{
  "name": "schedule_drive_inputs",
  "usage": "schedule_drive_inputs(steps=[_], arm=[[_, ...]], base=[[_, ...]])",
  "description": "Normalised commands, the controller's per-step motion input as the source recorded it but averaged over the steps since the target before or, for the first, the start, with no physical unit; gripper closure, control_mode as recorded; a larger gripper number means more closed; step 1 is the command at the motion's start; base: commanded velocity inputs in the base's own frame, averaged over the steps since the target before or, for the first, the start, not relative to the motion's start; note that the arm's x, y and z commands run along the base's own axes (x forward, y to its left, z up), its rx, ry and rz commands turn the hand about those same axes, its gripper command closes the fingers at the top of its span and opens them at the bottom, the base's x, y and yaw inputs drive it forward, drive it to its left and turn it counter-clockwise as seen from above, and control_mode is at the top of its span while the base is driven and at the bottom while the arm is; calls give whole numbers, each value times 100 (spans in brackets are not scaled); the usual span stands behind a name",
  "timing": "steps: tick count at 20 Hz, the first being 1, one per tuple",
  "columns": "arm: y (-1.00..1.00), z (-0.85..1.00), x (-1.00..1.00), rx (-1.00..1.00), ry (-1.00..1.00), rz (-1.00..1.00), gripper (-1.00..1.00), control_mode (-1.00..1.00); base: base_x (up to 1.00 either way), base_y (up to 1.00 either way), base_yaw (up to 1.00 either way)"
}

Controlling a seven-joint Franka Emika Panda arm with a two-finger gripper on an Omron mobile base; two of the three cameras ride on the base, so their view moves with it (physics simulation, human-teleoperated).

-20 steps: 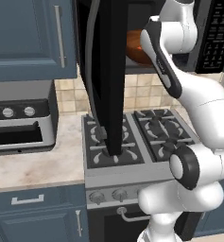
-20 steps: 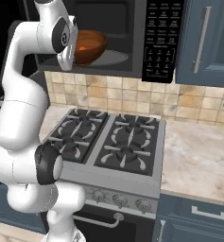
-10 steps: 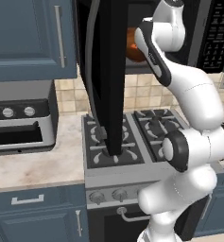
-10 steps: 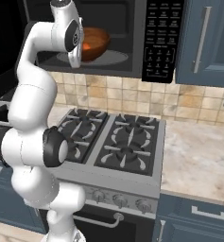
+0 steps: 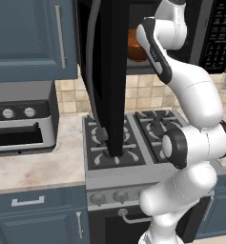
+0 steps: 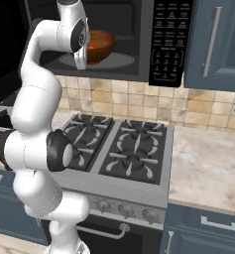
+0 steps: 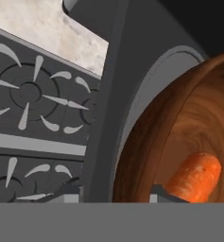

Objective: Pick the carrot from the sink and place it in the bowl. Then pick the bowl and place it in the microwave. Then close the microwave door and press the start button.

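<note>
Now I have the bowl [image 6: 100, 43] resting on the microwave [image 6: 139, 44] turntable, the carrot [image 7: 194, 177] lying inside it. My gripper [image 7: 116, 194] sits at the bowl's rim; whether it is spread or pinching I cannot tell. The microwave door [image 5: 107, 76] stands wide open.

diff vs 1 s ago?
The arm carried the bowl deeper into the microwave; it now sits on the grey turntable, carrot inside. The end effector is at the bowl's rim; whether it has let go is unclear. Unchanged: microwave door wide open, stove and toaster oven in place.
</note>
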Motion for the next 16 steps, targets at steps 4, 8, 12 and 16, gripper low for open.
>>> schedule_drive_inputs(steps=[4,8,12,16], arm=[[0,0,-76,0,-8,0,-100,-100],[0,-17,-100,0,-13,0,-100,-100],[0,-39,-100,0,-10,0,-100,-100],[0,-22,-100,0,-3,0,-100,-100]], base=[[0,0,0],[0,0,0],[0,0,0],[0,0,0]])
